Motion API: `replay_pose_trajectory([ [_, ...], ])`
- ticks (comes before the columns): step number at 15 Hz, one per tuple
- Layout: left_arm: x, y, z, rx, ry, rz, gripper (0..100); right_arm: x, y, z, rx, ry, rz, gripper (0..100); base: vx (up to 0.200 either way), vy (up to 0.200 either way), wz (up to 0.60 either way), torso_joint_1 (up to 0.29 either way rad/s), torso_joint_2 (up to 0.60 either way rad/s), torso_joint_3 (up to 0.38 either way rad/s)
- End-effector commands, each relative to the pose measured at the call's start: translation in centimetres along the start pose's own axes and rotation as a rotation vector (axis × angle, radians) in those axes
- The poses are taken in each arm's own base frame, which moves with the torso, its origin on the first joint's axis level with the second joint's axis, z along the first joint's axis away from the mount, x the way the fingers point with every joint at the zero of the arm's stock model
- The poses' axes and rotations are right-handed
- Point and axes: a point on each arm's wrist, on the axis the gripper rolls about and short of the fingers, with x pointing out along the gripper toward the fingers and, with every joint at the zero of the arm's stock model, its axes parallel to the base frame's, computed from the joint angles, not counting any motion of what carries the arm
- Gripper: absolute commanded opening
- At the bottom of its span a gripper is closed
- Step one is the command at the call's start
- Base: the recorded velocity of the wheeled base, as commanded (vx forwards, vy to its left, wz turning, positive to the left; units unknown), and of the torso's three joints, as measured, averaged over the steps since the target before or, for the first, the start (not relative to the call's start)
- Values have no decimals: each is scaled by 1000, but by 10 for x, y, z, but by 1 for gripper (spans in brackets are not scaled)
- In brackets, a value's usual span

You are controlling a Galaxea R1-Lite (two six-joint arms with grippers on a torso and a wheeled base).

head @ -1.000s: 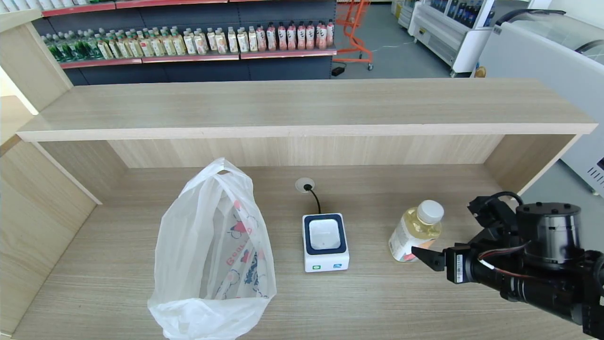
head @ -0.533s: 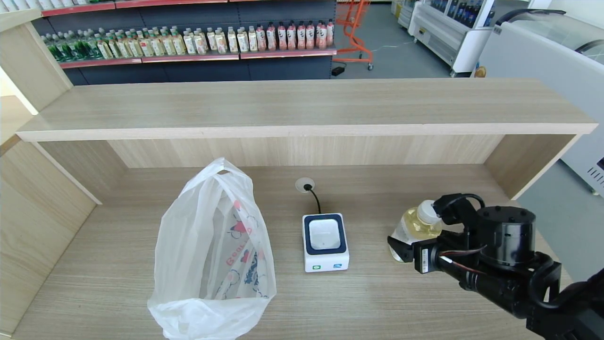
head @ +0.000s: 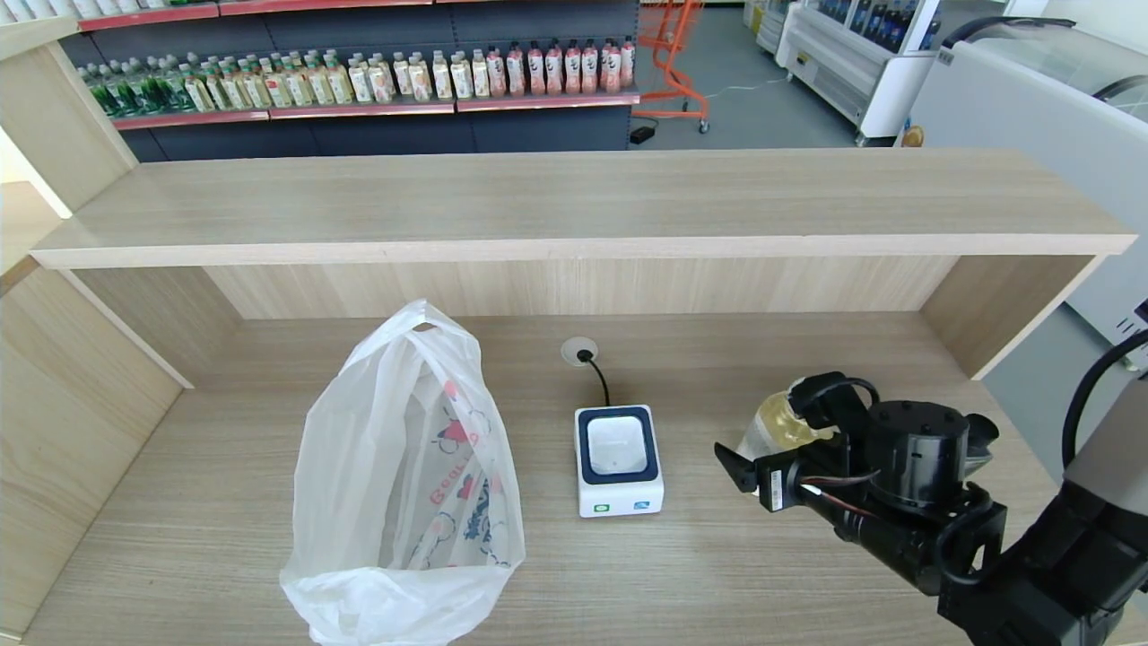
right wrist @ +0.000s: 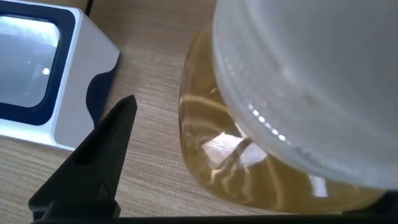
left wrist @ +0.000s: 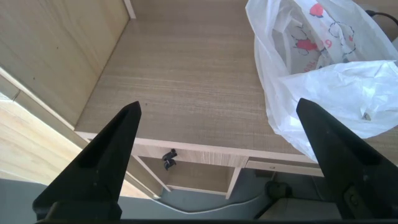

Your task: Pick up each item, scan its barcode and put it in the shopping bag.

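Now I have my right pincer [head: 847, 440] spread around the bottle [head: 773, 420] (upright, right of the scanner [head: 619, 459]) on the bench [head: 682, 574]; my left pincer [left wrist: 217, 104] hangs spread beside the shopping bag [head: 404, 484].

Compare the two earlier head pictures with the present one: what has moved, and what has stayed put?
The right gripper has travelled toward the robot's left and now sits open at the bottle of yellowish drink. A gap shows between its near finger and the bottle, so nothing is gripped yet. The bottle, the barcode scanner and the plastic shopping bag have stayed where they were.
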Motion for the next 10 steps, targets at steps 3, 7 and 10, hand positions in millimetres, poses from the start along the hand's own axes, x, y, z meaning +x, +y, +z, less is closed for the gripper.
replay_pose_trajectory([
  [3,0,0,0,0,0,1,100,12,4,-7,-41,-12,3,100,0,0,0,0,0,0],
  [7,0,0,0,0,0,1,100,25,4,-4,-64,-68,-1,100,0,0,0,0,0,0],
  [10,0,0,0,0,0,1,100,27,3,-5,-89,-83,-4,0,0,0,0,0,0,0],
])
